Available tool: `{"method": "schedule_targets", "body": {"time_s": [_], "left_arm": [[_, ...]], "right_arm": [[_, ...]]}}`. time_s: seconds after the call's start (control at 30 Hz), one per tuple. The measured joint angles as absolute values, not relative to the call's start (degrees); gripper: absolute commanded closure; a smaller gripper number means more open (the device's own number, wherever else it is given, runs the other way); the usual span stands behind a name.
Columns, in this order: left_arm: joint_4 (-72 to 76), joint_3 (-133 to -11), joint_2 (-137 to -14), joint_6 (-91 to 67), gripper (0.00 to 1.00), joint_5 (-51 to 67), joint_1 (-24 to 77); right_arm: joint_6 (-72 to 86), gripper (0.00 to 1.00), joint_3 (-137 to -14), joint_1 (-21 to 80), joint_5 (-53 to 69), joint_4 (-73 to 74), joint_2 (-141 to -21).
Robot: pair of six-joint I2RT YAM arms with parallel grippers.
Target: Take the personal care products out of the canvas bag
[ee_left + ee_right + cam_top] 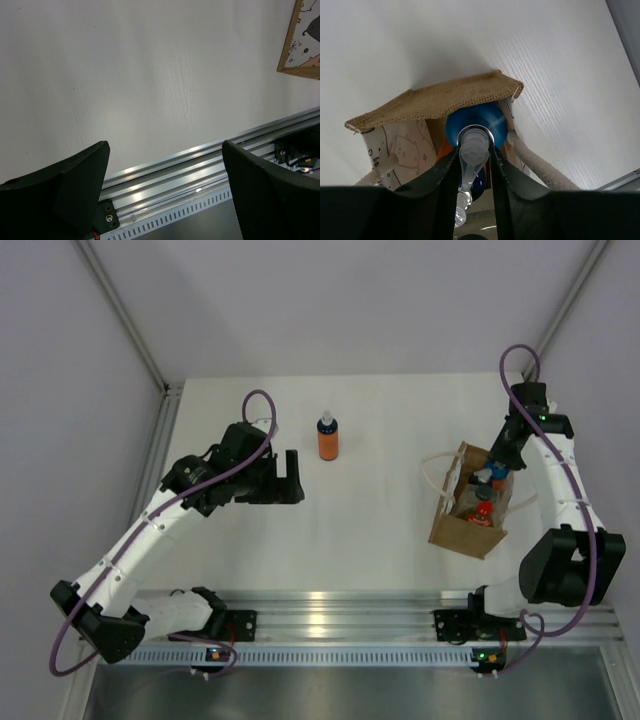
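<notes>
The canvas bag [462, 525] stands on the right side of the table [380, 490], its mouth open upward and one white loop handle [437, 468] arching off its far-left edge. The right gripper [492, 472] reaches down into that mouth from the far side. In the right wrist view its two dark fingers [445, 175] stand on either side of the translucent tip of a blue-capped bottle [475, 122], the jaws still part open around this bottle, which sits inside the bag just under the burlap rim [435, 100]. Beside it in the bag, on the nearer side, a red-capped bottle [484, 503] shows in the overhead view, just below the gripper. An orange bottle with a dark-blue cap [327, 440] stands upright on the bare table, well apart from the bag and just beyond the left gripper [288, 478]. That gripper hovers over the table left of centre with its jaws spread wide and nothing between them; its wrist view looks past them to the metal rail [210, 160] at the table's near edge.
</notes>
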State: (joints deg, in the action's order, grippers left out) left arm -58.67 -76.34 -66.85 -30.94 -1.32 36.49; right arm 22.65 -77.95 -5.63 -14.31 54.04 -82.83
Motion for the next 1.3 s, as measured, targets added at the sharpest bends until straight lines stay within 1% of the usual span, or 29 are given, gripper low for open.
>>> {"method": "schedule_targets", "body": {"time_s": [0.03, 0.07, 0.1, 0.17, 0.23, 0.4, 0.73, 1.1, 1.3], "left_arm": [[-58.7, -76.3, -66.8, -30.9, 0.02, -1.3, 36.5], [-58.7, -76.3, -66.8, -30.9, 0.02, -1.3, 36.5], [-58.7, -76.3, -66.8, -30.9, 0.02, -1.3, 36.5], [-58.7, -76.3, -66.8, -30.9, 0.02, -1.3, 36.5], [-58.7, -76.3, -66.9, -30.9, 0.02, -1.3, 36.5], [-58.7, -76.3, -66.9, -30.9, 0.02, -1.3, 36.5], [-58.7, -76.3, -66.9, -30.9, 0.02, -1.0, 36.5], [-58.7, -76.2, -66.9, -30.9, 0.02, -0.9, 36.5], [-58.7, -75.9, -67.2, -30.9, 0.02, -0.9, 36.5]], "right_arm": [[22.7, 0.73, -78.0, -5.6, -14.3, 53.9, -82.8], [22.7, 0.78, -78.0, -5.6, -14.3, 53.9, -82.8], [22.7, 0.80, -78.0, -5.6, -14.3, 53.9, -82.8], [22.7, 0.79, -77.9, -5.6, -14.5, 53.7, -82.8], [22.7, 0.75, -77.9, -5.6, -14.5, 53.5, -82.8], [22.7, 0.73, -77.9, -5.6, -14.6, 53.4, -82.8], [22.6, 0.73, -77.9, -5.6, -14.7, 53.4, -82.7], [22.1, 0.70, -78.2, -5.6, -15.1, 53.2, -82.8], [22.0, 0.73, -78.7, -5.6, -15.3, 53.0, -82.9]]}}
